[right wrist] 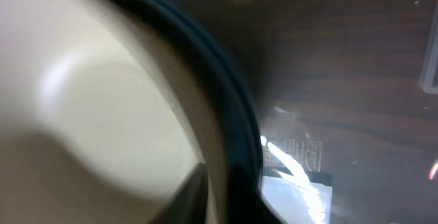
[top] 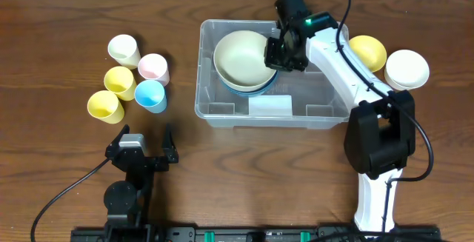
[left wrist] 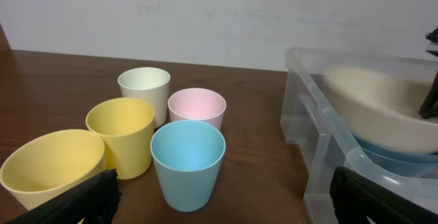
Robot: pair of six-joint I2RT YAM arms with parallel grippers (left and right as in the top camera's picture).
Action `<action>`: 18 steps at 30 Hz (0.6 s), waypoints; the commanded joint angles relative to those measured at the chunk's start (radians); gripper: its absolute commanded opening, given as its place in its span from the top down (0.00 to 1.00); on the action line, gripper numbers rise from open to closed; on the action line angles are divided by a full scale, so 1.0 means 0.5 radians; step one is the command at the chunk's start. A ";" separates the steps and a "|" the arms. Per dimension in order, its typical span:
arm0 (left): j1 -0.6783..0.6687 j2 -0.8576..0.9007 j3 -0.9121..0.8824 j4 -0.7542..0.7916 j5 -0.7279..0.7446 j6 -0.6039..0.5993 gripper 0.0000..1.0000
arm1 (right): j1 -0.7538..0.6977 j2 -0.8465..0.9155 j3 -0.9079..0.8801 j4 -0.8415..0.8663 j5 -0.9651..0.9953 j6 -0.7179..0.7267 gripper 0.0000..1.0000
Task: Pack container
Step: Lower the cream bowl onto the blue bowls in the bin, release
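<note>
Five cups stand in a tight upright cluster at the left of the surface, at 9 o'clock from the container: a cream cup [top: 124, 49], a pink cup [top: 153, 67], a yellow cup [top: 119, 82], a blue cup [top: 150, 95] and a second yellow cup [top: 105, 106]. They are mouths up and close together, probably so each can be picked by its rim when its turn comes.

The left gripper [top: 145, 135] is held raised at 6 o'clock from the cups, spread wide with nothing between its fingers. It faces the cluster, which looks like a waiting pose.

The container [top: 204, 72] lies at the middle of the surface, open side up. Inside its 9 o'clock half a cream bowl [top: 238, 58] sits over a blue bowl [top: 252, 89]. In the left wrist view the cream bowl rides tilted above the blue one, not seated flat. Nesting them saves room for the rest.

The right gripper [top: 279, 54] reaches in from 3 o'clock and appears closed on the cream bowl's rim at that side. In its wrist view the rim runs down between the fingers. A rim pinch lets it lower the bowl without fouling the container's walls.

At 3 o'clock outside the container, a yellow bowl [top: 368, 49] and a white bowl [top: 406, 68] rest side by side, not yet packed.
</note>
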 commanded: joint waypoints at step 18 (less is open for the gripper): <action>0.010 -0.012 -0.030 -0.074 0.013 0.033 0.02 | 0.018 -0.070 0.093 -0.056 0.065 -0.014 0.50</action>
